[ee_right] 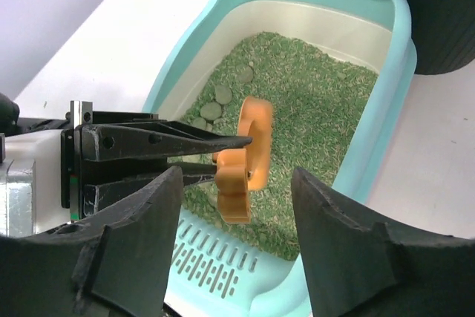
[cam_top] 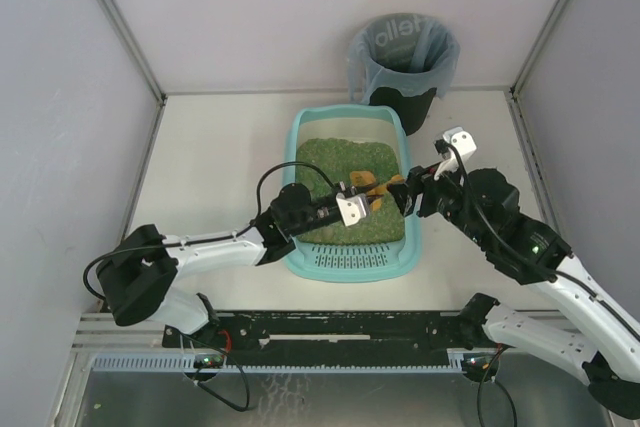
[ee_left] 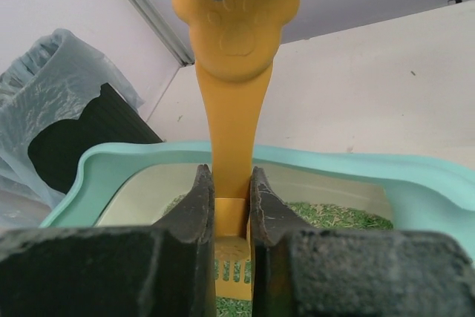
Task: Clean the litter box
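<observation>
- the litter box (cam_top: 346,113) sits mid-table on the pale table (cam_top: 220,167), just ahead of the arm bases, with its slotted grille ledge (cam_top: 345,260) at the near end and green litter (cam_top: 340,162) filling the rest
- the left gripper (cam_top: 366,203) reaches in over the litter from the left and is clamped on the flat handle of an orange scoop (ee_right: 252,146)
- in the left wrist view both fingers (ee_left: 197,206) press that handle from either side
- the scoop's slotted part shows low between those fingers, above the litter; i cannot tell whether it touches the grains
- the right gripper (ee_right: 236,183) faces the left one from the right and is spread wide, its 2 fingers (ee_right: 141,235) standing on either side of the handle's lobed end without closing on it
- a dark tip at the top of the left wrist view lies against that lobed end; contact is uncertain
- a few round greenish discs (ee_right: 221,96) lie on the litter beyond the scoop
- a round black bin (cam_top: 400,107) with a grey-blue bag liner (cam_top: 405,47) stands near the box's far right corner
</observation>
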